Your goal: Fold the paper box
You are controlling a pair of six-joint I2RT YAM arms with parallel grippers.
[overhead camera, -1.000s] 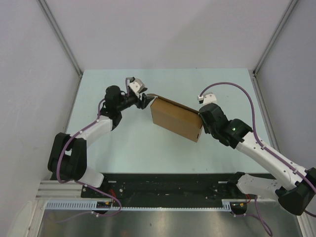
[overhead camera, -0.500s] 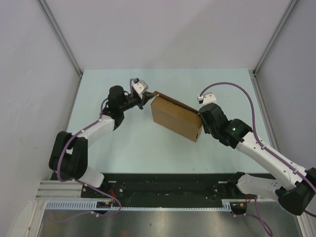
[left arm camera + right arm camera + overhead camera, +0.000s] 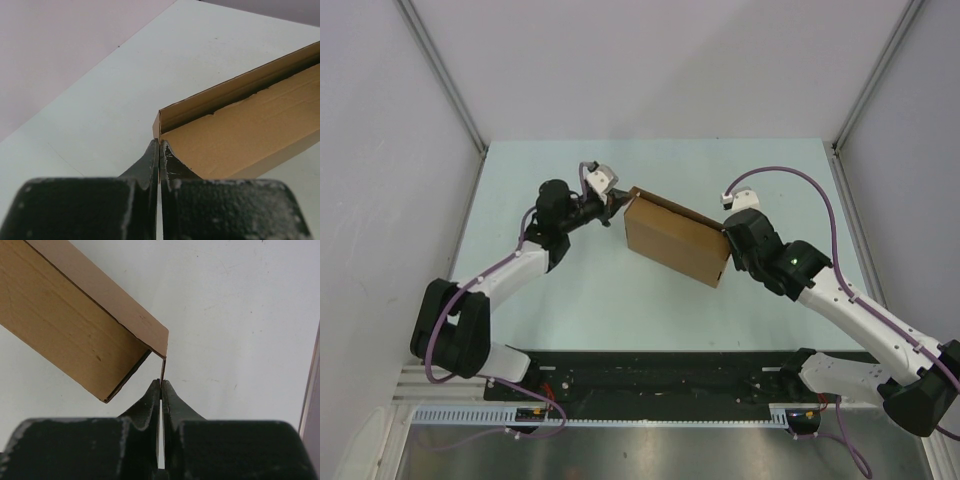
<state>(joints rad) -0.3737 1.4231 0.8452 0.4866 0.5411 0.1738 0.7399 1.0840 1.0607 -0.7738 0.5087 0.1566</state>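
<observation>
Top view: we look down from above and behind arms [image 3: 520, 265], facing far wall [image 3: 650, 70]; distant, whole table [image 3: 620, 300] in frame.

Left wrist view: we sit right behind left gripper [image 3: 159, 143], looking along fingers [image 3: 147, 160]; very near, box [image 3: 240, 130] corner straight ahead of gripper.

Right wrist view: we sit likewise behind right gripper [image 3: 161, 383]; other box end ahead and left of gripper.

We find box in all three views; wrist views catch opposite ends.
</observation>
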